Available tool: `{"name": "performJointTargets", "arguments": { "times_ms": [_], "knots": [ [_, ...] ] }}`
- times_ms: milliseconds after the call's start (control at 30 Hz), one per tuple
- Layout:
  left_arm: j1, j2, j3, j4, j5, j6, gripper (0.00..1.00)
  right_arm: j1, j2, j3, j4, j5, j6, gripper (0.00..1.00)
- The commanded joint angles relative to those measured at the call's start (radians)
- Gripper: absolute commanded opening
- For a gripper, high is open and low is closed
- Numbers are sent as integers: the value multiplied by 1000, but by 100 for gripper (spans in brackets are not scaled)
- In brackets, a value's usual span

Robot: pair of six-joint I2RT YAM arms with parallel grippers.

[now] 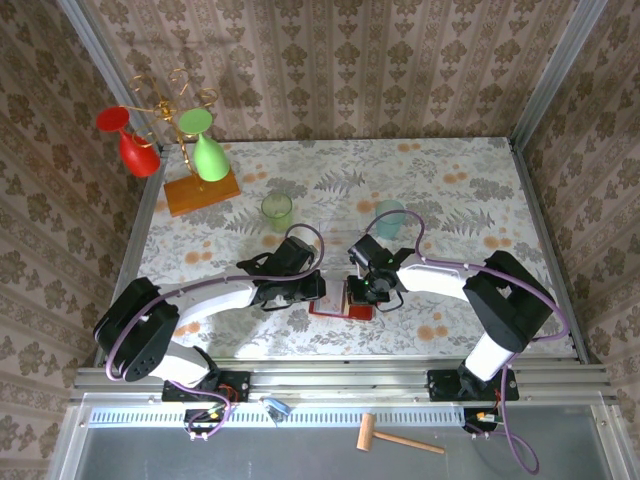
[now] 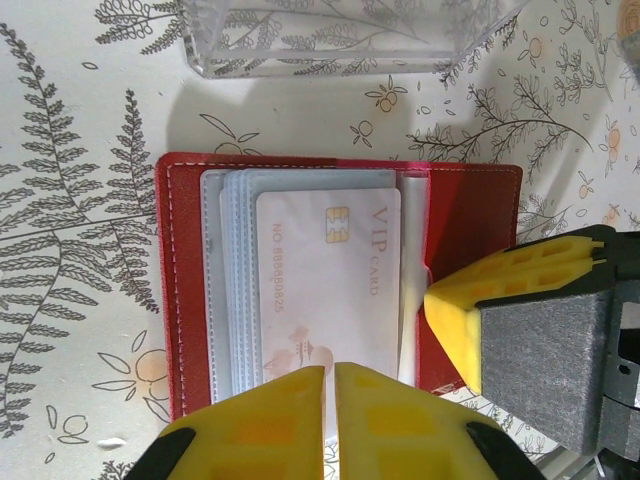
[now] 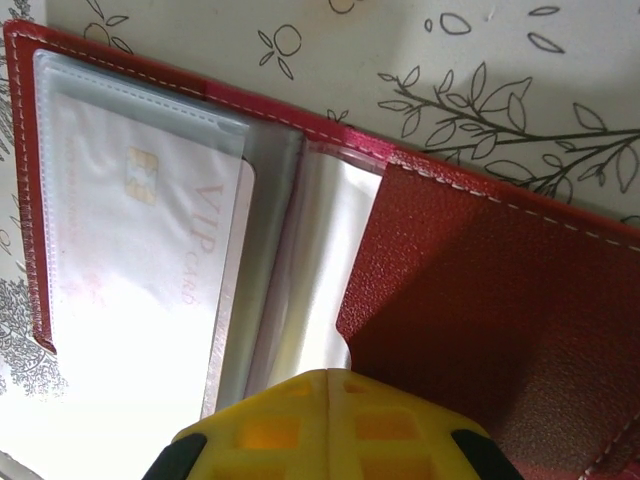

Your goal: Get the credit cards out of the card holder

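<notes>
Pink-white credit card [image 2: 328, 285] reads "VIP CARD" inside red card holder [image 2: 184, 300].

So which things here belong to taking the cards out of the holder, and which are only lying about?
For the job: red card holder, pale VIP card in its clear pocket.
Lying about: rack with a red glass and a green glass, green cup, pale blue cup, clear box, wooden mallet.
</notes>
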Motion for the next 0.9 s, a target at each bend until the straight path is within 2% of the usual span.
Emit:
{"name": "performJointTargets", "arguments": {
  "times_ms": [0,367,867],
  "knots": [
    [-5,25,23,24,-6,24,12,-1,1,-2,-22,-10,-41,5],
    [0,58,23,53,-37,-8,12,-1,37,3,42,-37,-63,5],
    [6,64,3,76,-32,-28,11,-3,30,44,-54,76,-66,5]
  ]
}}
